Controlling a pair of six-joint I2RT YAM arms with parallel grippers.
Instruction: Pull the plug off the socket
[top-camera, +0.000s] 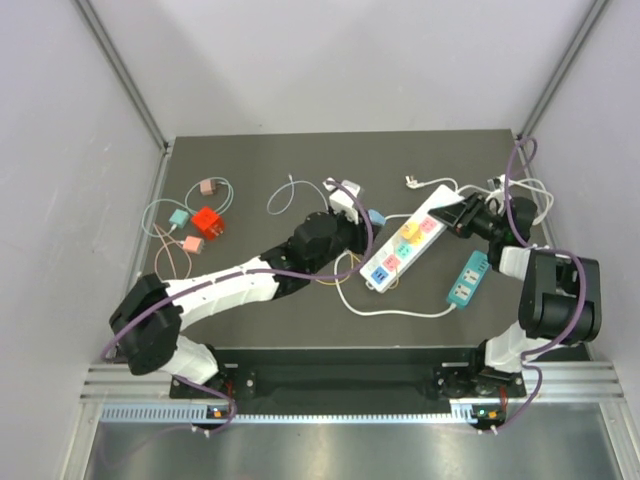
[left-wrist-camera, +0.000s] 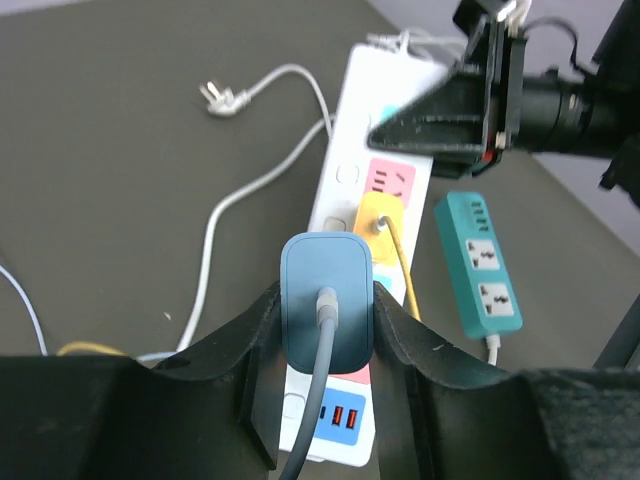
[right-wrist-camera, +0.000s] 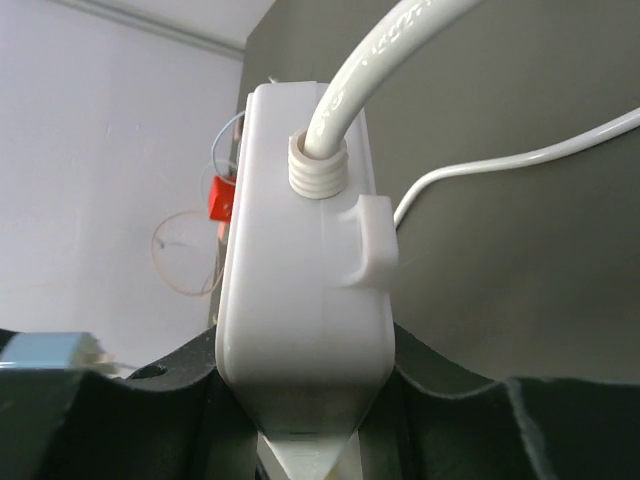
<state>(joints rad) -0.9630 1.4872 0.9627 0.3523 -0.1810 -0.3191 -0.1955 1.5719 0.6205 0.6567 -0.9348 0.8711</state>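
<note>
Left jaws clamped on blue plug, grey cable trailing, in the air left of white power strip lying diagonally from worktop centre toward far right corner, pins out of socket; right jaws gripping strip's far, cord end.

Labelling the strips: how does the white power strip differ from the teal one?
The white power strip is longer, with pink, yellow and blue sockets; the teal power strip is shorter, with white sockets. The white one holds a yellow plug; the teal one holds none. The right gripper clamps the white strip's end; the teal strip lies free. Both rest on the dark table.
</note>
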